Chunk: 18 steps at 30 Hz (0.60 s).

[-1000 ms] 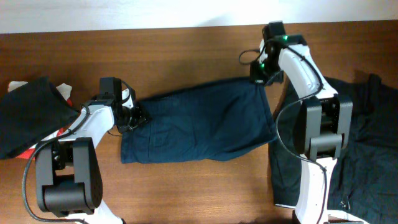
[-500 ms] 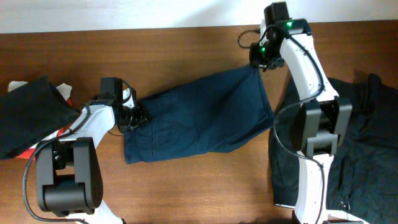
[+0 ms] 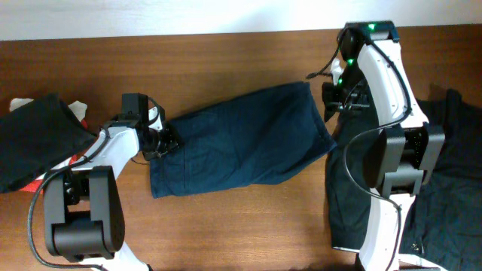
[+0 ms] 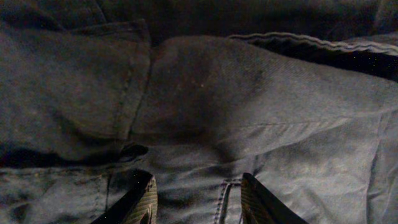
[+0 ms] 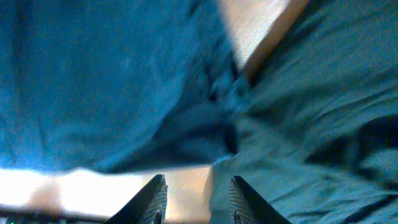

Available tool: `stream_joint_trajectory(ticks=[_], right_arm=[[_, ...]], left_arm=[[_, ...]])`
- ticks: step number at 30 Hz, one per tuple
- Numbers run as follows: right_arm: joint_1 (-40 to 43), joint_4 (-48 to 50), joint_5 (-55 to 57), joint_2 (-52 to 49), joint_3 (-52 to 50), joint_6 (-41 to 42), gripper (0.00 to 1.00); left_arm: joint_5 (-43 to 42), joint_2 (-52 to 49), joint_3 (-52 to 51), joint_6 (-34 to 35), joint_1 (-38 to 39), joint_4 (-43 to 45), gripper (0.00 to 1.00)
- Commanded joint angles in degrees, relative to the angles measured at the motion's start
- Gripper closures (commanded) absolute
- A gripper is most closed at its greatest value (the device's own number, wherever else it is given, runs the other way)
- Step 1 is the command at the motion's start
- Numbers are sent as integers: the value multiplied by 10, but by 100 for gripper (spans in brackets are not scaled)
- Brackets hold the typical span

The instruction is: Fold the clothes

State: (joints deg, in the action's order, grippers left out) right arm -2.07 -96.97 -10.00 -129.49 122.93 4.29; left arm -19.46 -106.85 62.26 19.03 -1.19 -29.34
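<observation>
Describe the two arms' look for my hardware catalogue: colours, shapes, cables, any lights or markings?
Both arms have white shell links joined by chunky black cylindrical joint housings. Thin black cables loop alongside the left arm and the right arm. A green light glows near the top of the right arm. The left gripper has dark fingers with ribbed inner pads; the right gripper has similar dark fingers. No lettering is legible.

Left hand point(image 4: 198, 200) low over the navy shorts point(image 4: 249, 106), fingers point(image 4: 140, 202) parted, seamed fabric bunched between them.
</observation>
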Motion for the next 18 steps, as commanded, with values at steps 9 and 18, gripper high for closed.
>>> stream_joint_trajectory(ticks=[9, 18], right_arm=[[9, 149, -68, 49, -271, -50, 63], [68, 358, 38, 49, -436, 38, 64]], left_arm=[[30, -26, -7, -9, -2, -3, 56], [30, -26, -7, -9, -2, -2, 56]])
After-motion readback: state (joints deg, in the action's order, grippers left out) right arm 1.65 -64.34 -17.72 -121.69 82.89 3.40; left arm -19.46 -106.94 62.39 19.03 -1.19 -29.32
